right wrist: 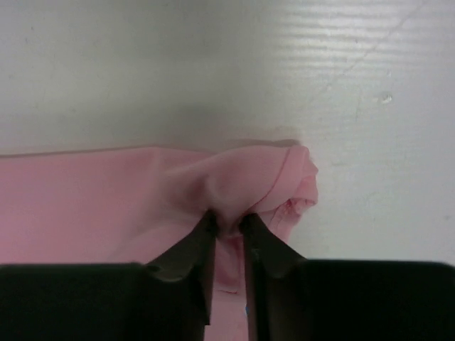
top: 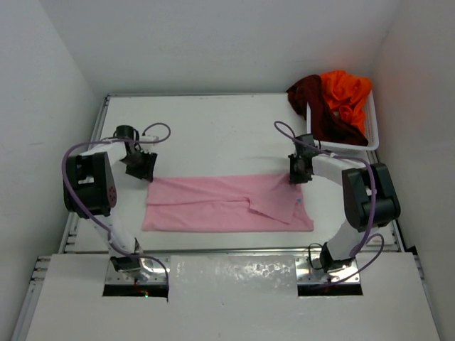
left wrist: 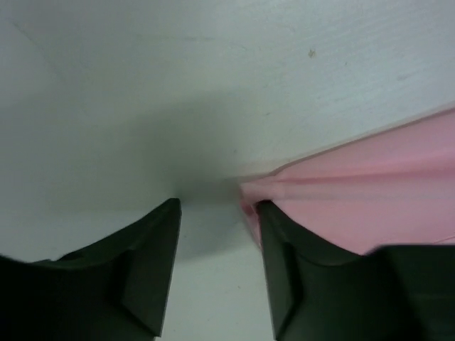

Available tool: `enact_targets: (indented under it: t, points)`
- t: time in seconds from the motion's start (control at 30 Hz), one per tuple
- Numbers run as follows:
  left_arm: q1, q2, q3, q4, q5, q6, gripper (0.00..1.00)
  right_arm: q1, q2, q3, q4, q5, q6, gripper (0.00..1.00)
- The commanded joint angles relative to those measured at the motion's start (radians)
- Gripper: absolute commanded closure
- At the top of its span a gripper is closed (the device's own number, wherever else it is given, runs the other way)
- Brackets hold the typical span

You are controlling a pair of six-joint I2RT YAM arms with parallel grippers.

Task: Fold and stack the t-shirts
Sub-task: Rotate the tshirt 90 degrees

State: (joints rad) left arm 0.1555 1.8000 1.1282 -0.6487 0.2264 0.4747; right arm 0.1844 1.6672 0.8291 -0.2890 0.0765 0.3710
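Right fingers (right wrist: 185,263) are nearly together, pinching a bunched fold of the pink t-shirt (right wrist: 106,206) between the tips. The cloth spreads out left of them, with bare tabletop (right wrist: 355,85) ahead and to the right.

Left fingers (left wrist: 149,277) stand apart with nothing between them, only tabletop in the gap. The pink shirt's corner sits right at the tip of the right-hand finger, and the cloth runs off to that side.

From overhead the pink t-shirt lies flat on the tabletop, folded into a wide band. It spans from one set of fingers to the other: left fingers at its far-left corner, right fingers at its far-right corner.

The white basket (top: 355,148) is well beyond the right fingers, in the far right corner. The maroon t-shirt (top: 320,106) hangs over the basket's left rim, and the orange t-shirt (top: 346,89) is heaped inside, touching the maroon one.
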Motion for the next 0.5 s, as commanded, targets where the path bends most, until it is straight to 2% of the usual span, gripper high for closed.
enact_targets:
  t: [0.0, 0.03, 0.07, 0.1, 0.27, 0.33, 0.37, 0.43, 0.47]
  points:
    - [-0.016, 0.016, -0.083, 0.067, -0.038, 0.002, 0.58, 0.001, 0.089, 0.05, 0.017, 0.045, -0.004, 0.84]
    - [-0.016, 0.012, -0.102, 0.07, -0.039, 0.01, 0.68, 0.006, 0.107, 0.063, 0.016, 0.043, -0.021, 0.87]
    - [-0.016, 0.004, -0.12, 0.073, -0.042, 0.019, 0.95, 0.013, 0.126, 0.08, 0.011, 0.042, -0.029, 0.88]
    - [-0.014, -0.016, -0.136, 0.084, -0.054, 0.022, 1.0, 0.029, 0.147, 0.126, 0.005, 0.039, -0.035, 0.92]
    - [0.002, -0.082, -0.22, 0.083, -0.126, 0.045, 1.0, 0.064, 0.31, 0.315, -0.052, 0.045, -0.044, 0.97]
    - [0.01, -0.129, -0.243, 0.087, -0.131, 0.064, 1.0, 0.072, 0.409, 0.467, -0.091, 0.052, -0.04, 0.97]
    - [0.016, -0.145, -0.264, 0.089, -0.133, 0.08, 0.9, 0.078, 0.449, 0.531, -0.105, 0.054, -0.038, 0.97]
    - [0.016, -0.175, -0.278, 0.078, -0.118, 0.117, 0.79, 0.098, 0.543, 0.744, -0.159, 0.054, -0.058, 0.95]
    - [0.016, -0.182, -0.286, 0.066, -0.092, 0.133, 0.78, 0.111, 0.654, 0.83, -0.188, 0.054, -0.066, 0.93]
